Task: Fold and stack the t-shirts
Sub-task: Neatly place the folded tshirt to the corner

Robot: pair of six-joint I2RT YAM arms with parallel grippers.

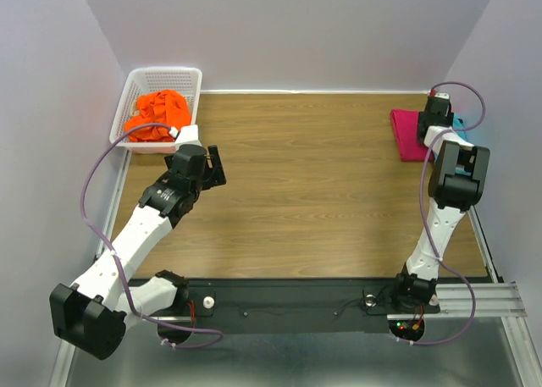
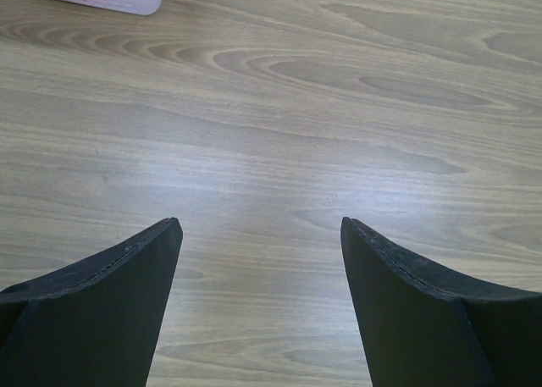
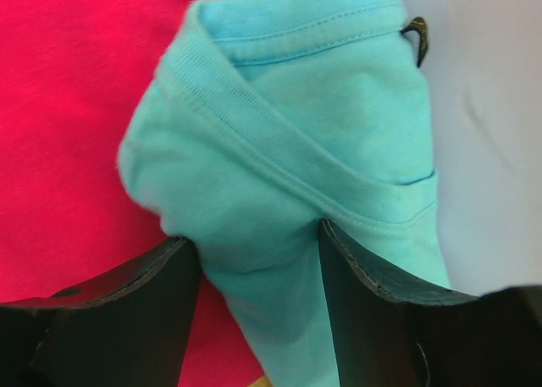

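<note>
Turquoise t-shirt (image 3: pixel 279 150) is being clamped, bunched, in my right gripper (image 3: pixel 254 232), pink t-shirt (image 3: pixel 68 133) lying beneath it; my left gripper (image 2: pixel 259 220) stands wide apart.

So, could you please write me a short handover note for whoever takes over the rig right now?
The left gripper is open and empty, above bare table near the basket.
The right gripper is closing on a bunched part of the turquoise t-shirt, which lies over the magenta t-shirt at the far right.
The orange t-shirt lies crumpled in the basket, far left.
Done: magenta looks folded and placed; turquoise is at the stack but not flat.
Left: lay turquoise flat and release it, then fetch, fold and stack orange.
</note>
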